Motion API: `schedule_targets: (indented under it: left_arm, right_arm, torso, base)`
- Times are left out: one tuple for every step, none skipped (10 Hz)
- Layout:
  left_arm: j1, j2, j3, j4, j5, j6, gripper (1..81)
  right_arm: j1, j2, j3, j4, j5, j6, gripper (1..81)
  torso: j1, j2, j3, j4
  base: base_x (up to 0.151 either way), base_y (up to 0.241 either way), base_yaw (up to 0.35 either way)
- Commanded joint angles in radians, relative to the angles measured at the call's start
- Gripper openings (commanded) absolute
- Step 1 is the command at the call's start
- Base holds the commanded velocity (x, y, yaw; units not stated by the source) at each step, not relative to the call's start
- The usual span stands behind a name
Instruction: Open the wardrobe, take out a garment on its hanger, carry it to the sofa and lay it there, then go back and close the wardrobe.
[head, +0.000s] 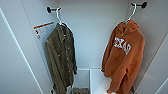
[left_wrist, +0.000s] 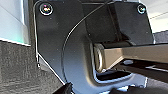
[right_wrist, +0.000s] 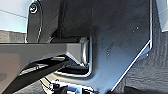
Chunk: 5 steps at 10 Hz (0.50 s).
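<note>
The wardrobe (head: 92, 37) is open, and the head view looks right into its white inside. Two pieces of clothing hang in it, well apart.

On the right hangs the garment (head: 123, 57), a rust-orange hooded top with white letters on the chest. It hangs from the hanger (head: 131, 12), a thin white one. The hanger's hook sits over a dark peg (head: 140, 4) high on the right wall. The orange top hangs down close to that wall.

On the left hangs a dark green jacket (head: 61, 57) with buttons. It has its own white hanger (head: 59, 15) on another dark peg (head: 49, 9). Just beside it, a white sticker with an orange stripe (head: 43, 29) is stuck on the left wall.

Low down, the inside has a raised white block on the right and a lower grey floor on the left.

The wrist views show the robot's own dark parts over a grey carpet (left_wrist: 17, 67). The left claw and the right claw are both open
</note>
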Motion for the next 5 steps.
schedule_targets:
  left_arm:
    - [-0.025,0.001,-0.001,0.011,0.059,0.007,81.1]
    - [-0.026,0.001,-0.001,0.011,0.059,0.007,81.1]
    - [-0.026,0.001,0.001,0.011,0.059,0.007,81.1]
    - [-0.026,0.001,0.002,0.011,0.059,0.007,81.1]
    - [-0.026,0.001,0.002,0.011,0.059,0.007,81.1]
  right_arm:
    - [0.029,-0.001,0.002,-0.002,-0.065,0.005,81.1]
    - [0.029,-0.001,-0.001,-0.002,-0.064,0.005,81.1]
    - [0.029,-0.001,-0.007,-0.002,-0.062,0.005,81.1]
    - [0.029,-0.001,-0.009,-0.002,-0.059,0.005,81.1]
    - [0.029,0.001,-0.009,0.000,-0.058,0.005,81.1]
  torso:
    - [0.000,0.000,0.000,0.000]
    - [0.000,0.000,0.000,0.000]
    - [0.000,0.000,0.000,0.000]
    - [0.001,0.000,0.000,0.000]
    - [0.001,0.000,0.000,0.000]
  base:
    - [0.117,0.000,0.000]
    - [0.112,0.000,0.000]
    - [0.085,0.000,0.000]
    - [0.000,0.000,0.000]
    - [0.000,0.000,0.000]
